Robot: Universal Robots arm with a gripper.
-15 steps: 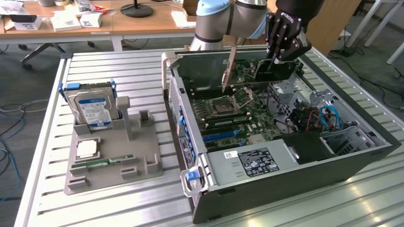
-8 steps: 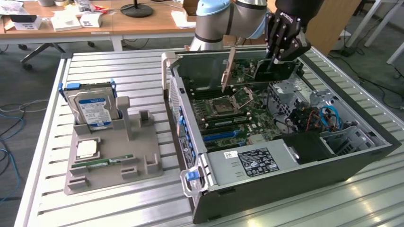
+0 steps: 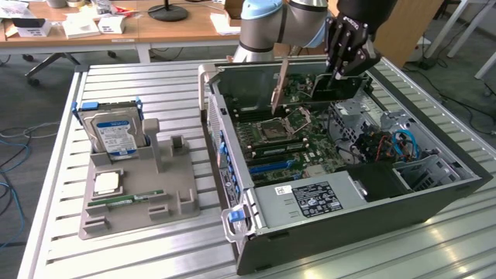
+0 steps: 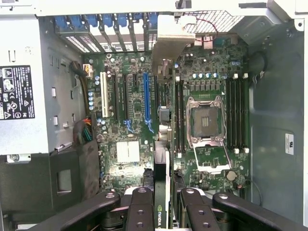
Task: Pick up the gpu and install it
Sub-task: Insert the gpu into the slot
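My gripper [image 3: 338, 74] hangs over the far end of the open computer case [image 3: 434, 197], shut on the gpu [image 3: 335, 88]. The gpu is a dark board held on edge, and its silvery bracket [image 3: 277, 87] points down beside the case's rear wall. In the wrist view the gpu [image 4: 162, 168] shows edge-on between my black fingers [image 4: 139, 207], with its bracket [image 4: 171, 43] reaching toward the rear slot covers. It hovers above the motherboard [image 4: 125, 149], between the blue expansion slot [image 4: 146, 98] and the memory slots. Whether it touches the board I cannot tell.
The processor socket [image 4: 206, 120] stands open by the gpu. A power supply [image 3: 306, 200] fills the case's near end, with cables [image 3: 403, 145] toward the exterior view's right. On the exterior view's left, a grey holder [image 3: 139, 192] carries a hard drive [image 3: 112, 133], a processor [image 3: 106, 183] and a green memory stick [image 3: 124, 200].
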